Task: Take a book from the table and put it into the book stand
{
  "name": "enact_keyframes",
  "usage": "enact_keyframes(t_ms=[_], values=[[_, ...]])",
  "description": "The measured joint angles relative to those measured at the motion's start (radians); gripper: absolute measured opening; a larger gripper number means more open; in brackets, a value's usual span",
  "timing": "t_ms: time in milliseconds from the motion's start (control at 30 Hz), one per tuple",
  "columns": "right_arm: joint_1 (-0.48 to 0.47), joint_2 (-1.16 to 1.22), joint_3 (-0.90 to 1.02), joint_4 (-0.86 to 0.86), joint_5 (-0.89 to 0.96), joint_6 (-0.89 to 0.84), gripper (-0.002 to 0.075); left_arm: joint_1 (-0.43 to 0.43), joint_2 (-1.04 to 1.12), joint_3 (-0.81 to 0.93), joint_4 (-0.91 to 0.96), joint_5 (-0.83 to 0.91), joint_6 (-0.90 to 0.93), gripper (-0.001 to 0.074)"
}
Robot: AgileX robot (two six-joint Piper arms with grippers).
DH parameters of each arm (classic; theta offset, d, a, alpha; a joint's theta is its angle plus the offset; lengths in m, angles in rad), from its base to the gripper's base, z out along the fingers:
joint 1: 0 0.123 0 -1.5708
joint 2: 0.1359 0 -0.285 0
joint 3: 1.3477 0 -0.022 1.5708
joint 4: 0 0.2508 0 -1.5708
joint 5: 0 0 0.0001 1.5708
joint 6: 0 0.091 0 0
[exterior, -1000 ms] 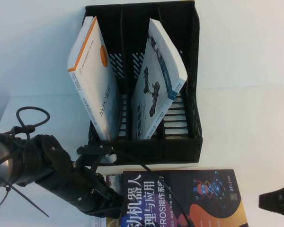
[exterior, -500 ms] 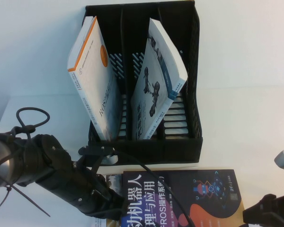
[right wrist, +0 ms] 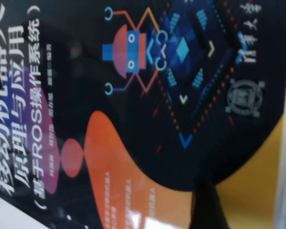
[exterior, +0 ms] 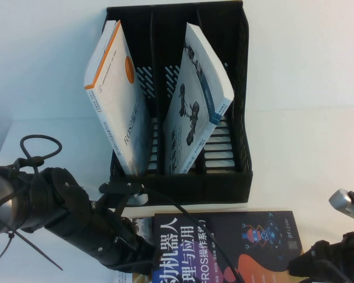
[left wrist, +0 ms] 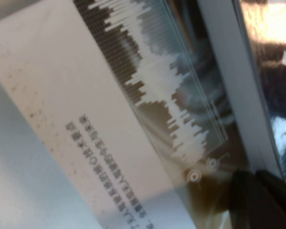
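Book point(exterior: 224, 244): flat on table point(exterior: 318, 147), just before book stand point(exterior: 183, 177). Right gripper point(exterior: 307, 266): spread, at book's right edge. Left gripper point(exterior: 138, 253): at its left edge, fingers undeterminable. Risk: book slides or is pinched shallowly, then slips.

Dark book point(exterior: 236, 244) before book stand point(exterior: 183, 177)

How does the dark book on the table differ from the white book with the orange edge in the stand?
The dark book lies flat on the table; the orange-edged book stands tilted in the stand's left compartment. The dark book's cover is navy with orange swirls; the other's is white. The left gripper and the open right gripper flank the dark book; none is near the white one. Both are paperbacks.
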Motion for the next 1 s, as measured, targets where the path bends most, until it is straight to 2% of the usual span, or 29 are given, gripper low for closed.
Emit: enact_keyframes(t_ms=[633,1000], values=[[-0.008,0.148,-0.01,0.291,0.128,-0.242,0.0388,0.007,0.0,0.0,-0.007,-0.004,0.025,-0.0004],[-0.016,0.208,-0.011,0.326,0.239,-0.349,0.0389,0.011,0.0,0.0,-0.001,-0.006,0.025,-0.0004]])
